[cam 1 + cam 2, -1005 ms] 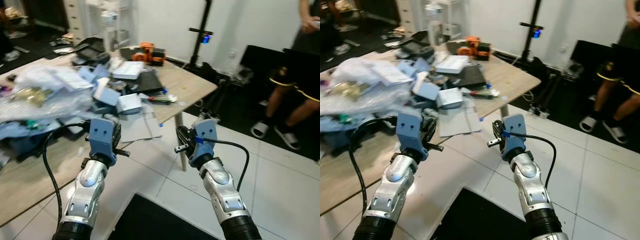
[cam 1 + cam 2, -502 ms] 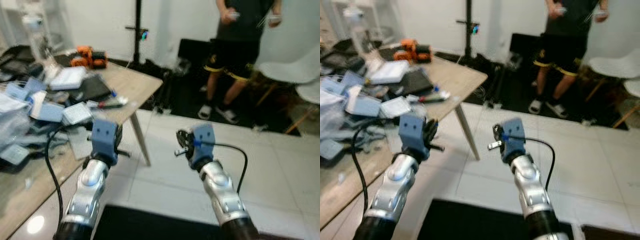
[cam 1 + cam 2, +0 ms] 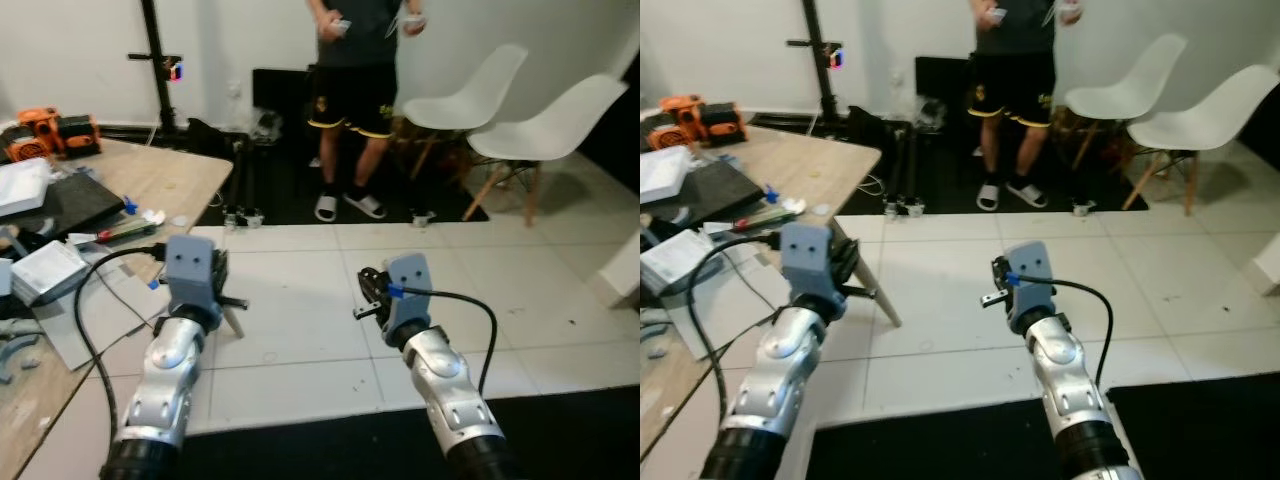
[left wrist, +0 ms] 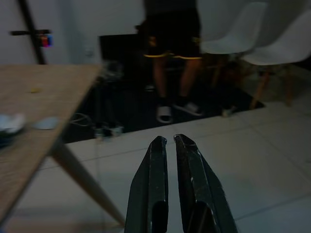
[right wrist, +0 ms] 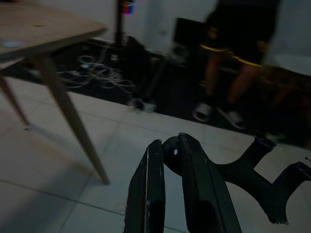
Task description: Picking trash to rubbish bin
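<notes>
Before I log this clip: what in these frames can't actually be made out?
- Rubbish bin: its place cannot be told.
- Right gripper: a flat black piece sits between its fingers in the dim right wrist view; what it is cannot be told.
- Table: its clutter is cut off by the eye views' left edge.
- Person: cut off above the chest by the top edge; the small things in the hands are too small to name.
- Left gripper: shut, nothing held.
</notes>
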`<state>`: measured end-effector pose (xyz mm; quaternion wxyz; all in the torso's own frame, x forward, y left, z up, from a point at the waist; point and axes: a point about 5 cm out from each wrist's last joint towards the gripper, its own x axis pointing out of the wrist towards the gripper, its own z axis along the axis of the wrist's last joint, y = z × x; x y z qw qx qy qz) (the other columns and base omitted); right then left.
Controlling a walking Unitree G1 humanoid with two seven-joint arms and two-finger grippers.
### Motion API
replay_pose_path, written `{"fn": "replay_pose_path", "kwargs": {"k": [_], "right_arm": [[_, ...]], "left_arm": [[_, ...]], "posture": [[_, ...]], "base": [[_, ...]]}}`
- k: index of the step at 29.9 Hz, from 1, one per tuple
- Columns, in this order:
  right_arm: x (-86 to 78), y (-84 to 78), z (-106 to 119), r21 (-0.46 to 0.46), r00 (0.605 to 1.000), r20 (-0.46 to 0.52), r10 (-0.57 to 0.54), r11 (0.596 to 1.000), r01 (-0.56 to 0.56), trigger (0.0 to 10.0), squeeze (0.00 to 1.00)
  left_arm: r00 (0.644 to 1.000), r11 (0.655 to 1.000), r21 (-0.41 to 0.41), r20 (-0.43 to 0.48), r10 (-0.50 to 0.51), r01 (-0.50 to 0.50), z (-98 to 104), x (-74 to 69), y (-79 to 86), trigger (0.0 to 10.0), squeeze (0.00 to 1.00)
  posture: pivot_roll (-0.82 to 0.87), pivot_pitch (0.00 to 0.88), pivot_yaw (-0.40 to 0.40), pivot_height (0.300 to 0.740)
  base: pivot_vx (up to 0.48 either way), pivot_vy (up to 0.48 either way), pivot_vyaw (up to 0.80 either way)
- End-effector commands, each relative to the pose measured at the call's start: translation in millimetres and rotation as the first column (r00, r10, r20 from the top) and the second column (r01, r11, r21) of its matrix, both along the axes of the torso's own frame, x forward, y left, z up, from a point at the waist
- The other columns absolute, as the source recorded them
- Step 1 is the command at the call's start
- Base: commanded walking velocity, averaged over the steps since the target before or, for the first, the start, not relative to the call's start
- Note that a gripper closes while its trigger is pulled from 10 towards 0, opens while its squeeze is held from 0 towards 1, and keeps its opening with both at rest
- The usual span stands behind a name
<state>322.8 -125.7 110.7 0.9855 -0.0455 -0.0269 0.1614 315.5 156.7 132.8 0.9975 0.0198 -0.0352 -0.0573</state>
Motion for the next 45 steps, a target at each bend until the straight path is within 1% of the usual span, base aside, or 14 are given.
{"fn": "replay_pose_path", "kwargs": {"k": [1, 6, 8, 9, 11, 12, 14, 15, 20, 24, 29, 35, 39, 45], "right_arm": [[-4.8, 1.9, -20, -0.015, 0.997, -0.077, 0.004, 1.0, -0.005, 10.0, 0.0], [-8.0, -1.6, -36, -0.022, 0.991, -0.136, -0.014, 1.0, 0.011, 10.0, 0.0], [-12.9, -6.8, -53, -0.049, 0.98, -0.199, -0.028, 0.999, 0.019, 10.0, 0.0], [-12.9, -6.8, -53, -0.049, 0.98, -0.199, -0.028, 0.999, 0.019, 10.0, 0.0], [-18.8, -14.5, -71, -0.058, 0.96, -0.273, -0.061, 0.997, 0.047, 10.0, 0.0], [-18.8, -14.5, -71, -0.058, 0.96, -0.273, -0.061, 0.997, 0.047, 10.0, 0.0], [-25.1, -19.7, -85, -0.074, 0.938, -0.336, -0.086, 0.995, 0.064, 10.0, 0.0], [-25.1, -19.7, -85, -0.074, 0.938, -0.336, -0.086, 0.995, 0.064, 10.0, 0.0], [-42.9, -32.9, -113, -0.13, 0.886, -0.444, -0.132, 0.988, 0.082, 10.0, 0.0], [-51.8, -37.4, -123, -0.15, 0.864, -0.483, -0.144, 0.985, 0.08, 10.0, 0.0], [-51.1, -35.6, -125, -0.143, 0.864, -0.482, -0.144, 0.986, 0.084, 10.0, 0.0], [-49.0, -23.0, -125, -0.092, 0.865, -0.474, -0.164, 0.986, 0.137, 10.0, 0.0], [-50.0, -17.9, -125, -0.067, 0.866, -0.469, -0.171, 0.985, 0.158, 10.0, 0.0], [-53.9, -13.5, -128, -0.056, 0.868, -0.467, -0.167, 0.986, 0.16, 10.0, 0.0]], "left_arm": [[0.998, 1.0, -0.001, -0.064, 0.002, -0.002, -16, -3.0, 3.9, 10.0, 0.0], [0.996, 1.0, 0.016, -0.089, 0.0, 0.001, -29, -6.3, 10.1, 10.0, 0.0], [0.989, 1.0, 0.013, -0.148, 0.026, -0.025, -46, -8.8, 18.9, 10.0, 0.0], [0.989, 1.0, 0.013, -0.148, 0.026, -0.025, -46, -8.8, 18.9, 10.0, 0.0], [0.973, 0.998, 0.043, -0.224, 0.055, -0.047, -67, -14.4, 27.6, 10.0, 0.0], [0.973, 0.998, 0.043, -0.224, 0.055, -0.047, -67, -14.4, 27.6, 10.0, 0.0], [0.956, 0.997, 0.056, -0.286, 0.067, -0.054, -84, -22.1, 32.5, 10.0, 0.0], [0.956, 0.997, 0.056, -0.286, 0.067, -0.054, -84, -22.1, 32.5, 10.0, 0.0], [0.92, 0.994, 0.077, -0.377, 0.106, -0.083, -111, -37.2, 38.3, 10.0, 0.0], [0.912, 0.992, 0.053, -0.391, 0.124, -0.112, -117, -40.6, 39.0, 10.0, 0.0], [0.925, 0.994, 0.049, -0.363, 0.112, -0.101, -113, -34.7, 36.3, 10.0, 0.0], [0.936, 0.994, 0.103, -0.344, 0.073, -0.04, -103, -23.8, 45.1, 10.0, 0.0], [0.937, 0.993, 0.119, -0.344, 0.062, -0.022, -100, -22.2, 49.5, 10.0, 0.0], [0.94, 0.994, 0.103, -0.335, 0.072, -0.039, -97, -19.7, 53.4, 10.0, 0.0]], "posture": [[0.05, 0.054, -0.039, 0.74], [0.05, 0.052, -0.04, 0.74], [0.05, 0.051, -0.044, 0.74], [0.05, 0.051, -0.044, 0.74], [0.05, 0.047, -0.043, 0.74], [0.05, 0.047, -0.043, 0.74], [0.05, 0.042, -0.04, 0.74], [0.05, 0.042, -0.04, 0.74], [0.05, 0.039, -0.05, 0.74], [0.05, 0.039, -0.052, 0.74], [0.06, 0.04, -0.036, 0.74], [0.11, 0.04, 0.063, 0.74], [0.12, 0.043, 0.103, 0.74], [0.13, 0.05, 0.118, 0.74]], "base": [[0.0, 0.0, -0.8], [0.0, 0.0, -0.8], [0.0, 0.0, -0.8], [0.0, 0.0, -0.8], [0.0, 0.0, -0.8], [0.0, 0.0, -0.8], [0.0, 0.0, -0.8], [0.0, 0.0, -0.8], [0.0, 0.0, -0.8], [0.0, 0.0, -0.8], [0.0, 0.0, -0.8], [0.0, 0.0, -0.8], [0.0, 0.0, -0.8], [0.0, 0.0, -0.8]]}}
